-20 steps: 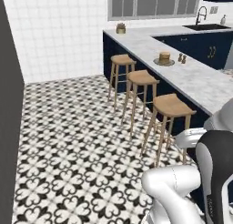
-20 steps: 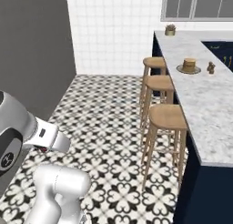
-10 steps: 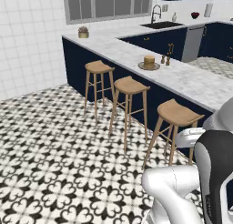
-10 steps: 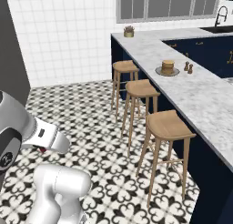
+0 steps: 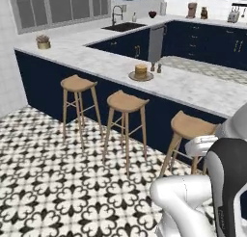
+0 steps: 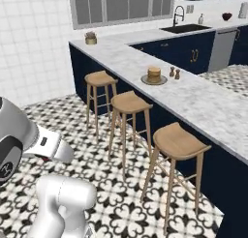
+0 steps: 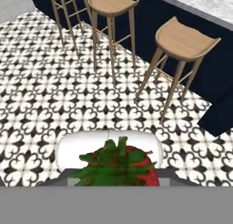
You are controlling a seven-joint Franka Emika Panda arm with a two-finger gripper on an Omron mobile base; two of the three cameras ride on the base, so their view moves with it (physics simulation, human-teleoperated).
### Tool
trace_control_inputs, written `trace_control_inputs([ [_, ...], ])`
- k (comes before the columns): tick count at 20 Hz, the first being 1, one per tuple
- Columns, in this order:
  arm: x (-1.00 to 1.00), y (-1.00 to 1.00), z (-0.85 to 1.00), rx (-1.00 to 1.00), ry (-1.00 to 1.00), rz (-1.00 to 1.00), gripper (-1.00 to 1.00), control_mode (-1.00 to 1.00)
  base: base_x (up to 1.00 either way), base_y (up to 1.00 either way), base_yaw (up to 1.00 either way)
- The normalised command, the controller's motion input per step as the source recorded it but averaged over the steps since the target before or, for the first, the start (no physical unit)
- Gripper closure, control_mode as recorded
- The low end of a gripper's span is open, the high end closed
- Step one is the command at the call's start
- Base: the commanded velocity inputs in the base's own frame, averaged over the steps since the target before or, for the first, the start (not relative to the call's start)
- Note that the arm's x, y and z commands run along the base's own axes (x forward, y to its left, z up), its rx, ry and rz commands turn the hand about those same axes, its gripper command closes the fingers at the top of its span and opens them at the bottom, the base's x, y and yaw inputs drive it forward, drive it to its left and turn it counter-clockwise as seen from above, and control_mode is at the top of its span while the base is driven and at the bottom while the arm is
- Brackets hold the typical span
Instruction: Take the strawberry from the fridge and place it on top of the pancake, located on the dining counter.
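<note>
My claw (image 7: 119,180) is pinching the small bright red strawberry with its green leafy crown (image 7: 119,166), which sits right at my fingertips, low in the hand view. Judging by that, the fetching is done and I am in the carrying step, out over the black-and-white patterned tile floor (image 7: 68,100). Ahead of my claw and above it runs the long white-grey marbled counter on its navy base (image 5: 193,86), with three round-seated wooden stools (image 5: 126,102) lined up between us. The short golden-tan pancake stack on its grey-beige round plate (image 5: 141,71) stands on that counter, well apart from my claw. Next I need to close in on the counter, lift my claw above the stools and hover over the stack before letting go.
</note>
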Motion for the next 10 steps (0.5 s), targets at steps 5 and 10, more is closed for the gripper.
trace_control_inputs([
  [5,0.0,0.0,0.0,0.0,0.0,0.0,1.0,1.0,0.99,0.82,-0.59],
  [10,0.0,0.0,0.0,0.0,0.0,0.0,1.0,1.0,0.77,1.0,-0.48],
])
